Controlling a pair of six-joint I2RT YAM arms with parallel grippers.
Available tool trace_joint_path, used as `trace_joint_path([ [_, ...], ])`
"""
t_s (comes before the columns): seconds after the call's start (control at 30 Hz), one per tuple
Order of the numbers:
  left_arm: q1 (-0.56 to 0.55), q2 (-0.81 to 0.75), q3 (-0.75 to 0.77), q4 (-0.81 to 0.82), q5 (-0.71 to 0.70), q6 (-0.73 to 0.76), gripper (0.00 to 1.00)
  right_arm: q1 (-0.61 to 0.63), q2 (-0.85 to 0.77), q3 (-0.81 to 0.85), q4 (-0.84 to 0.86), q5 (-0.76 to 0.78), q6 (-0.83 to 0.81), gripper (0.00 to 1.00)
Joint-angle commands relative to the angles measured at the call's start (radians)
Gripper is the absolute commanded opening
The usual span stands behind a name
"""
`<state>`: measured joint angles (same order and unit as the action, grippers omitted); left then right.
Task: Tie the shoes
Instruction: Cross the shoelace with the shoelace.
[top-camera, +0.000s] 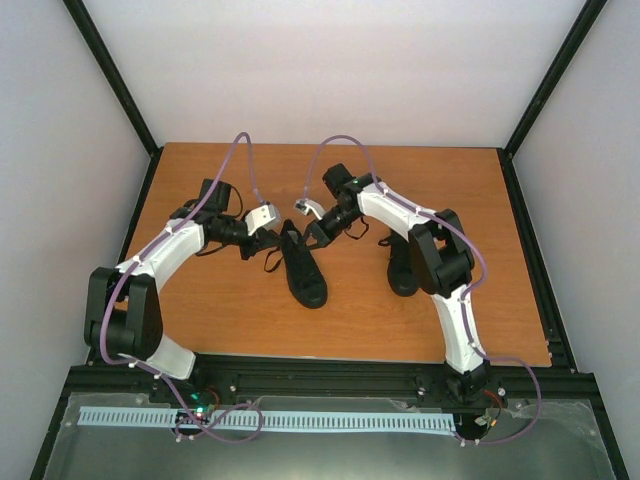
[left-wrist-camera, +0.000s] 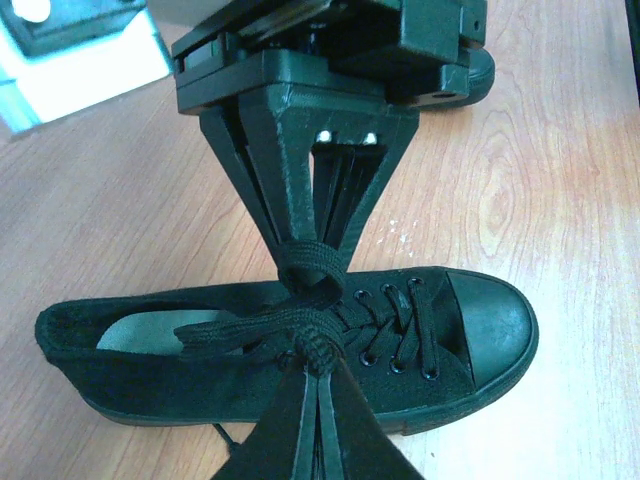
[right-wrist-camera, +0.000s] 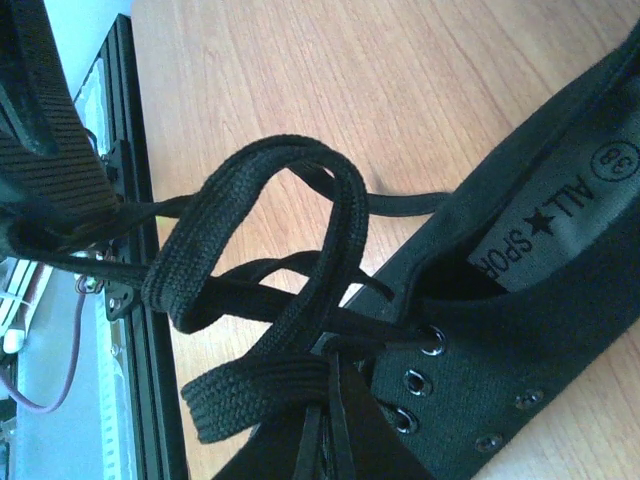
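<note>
Pulling the laces (right-wrist-camera: 250, 170) apart evenly & low seemed best, w/ L fingers (left-wrist-camera: 290, 430) and R fingers (left-wrist-camera: 265, 170) each clamped shut on a strand over the shoe (top-camera: 303, 268), which sat on the tabletop (top-camera: 240, 320) btw the arms.

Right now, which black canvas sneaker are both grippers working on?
The black canvas sneaker at the centre: left gripper and right gripper both pinch its black laces. The other sneaker lies apart, partly under the right arm.

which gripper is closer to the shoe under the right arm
Right. The right gripper grips the middle shoe's laces on the side toward the other shoe; the left gripper grips them opposite.
</note>
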<state>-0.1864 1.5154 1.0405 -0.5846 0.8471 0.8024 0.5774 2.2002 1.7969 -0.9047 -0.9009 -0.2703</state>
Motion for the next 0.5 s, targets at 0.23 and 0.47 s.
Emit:
trace_joint_path([
  [0.23,0.005,-0.012,0.019,0.014,0.021,0.057,0.01,0.012,0.085,0.156,-0.138,-0.035,-0.089,0.03],
  [0.47,0.007,0.024,0.047,0.017,0.039,0.038,0.01,0.013,0.093,0.172,-0.101,-0.013,-0.043,0.03],
])
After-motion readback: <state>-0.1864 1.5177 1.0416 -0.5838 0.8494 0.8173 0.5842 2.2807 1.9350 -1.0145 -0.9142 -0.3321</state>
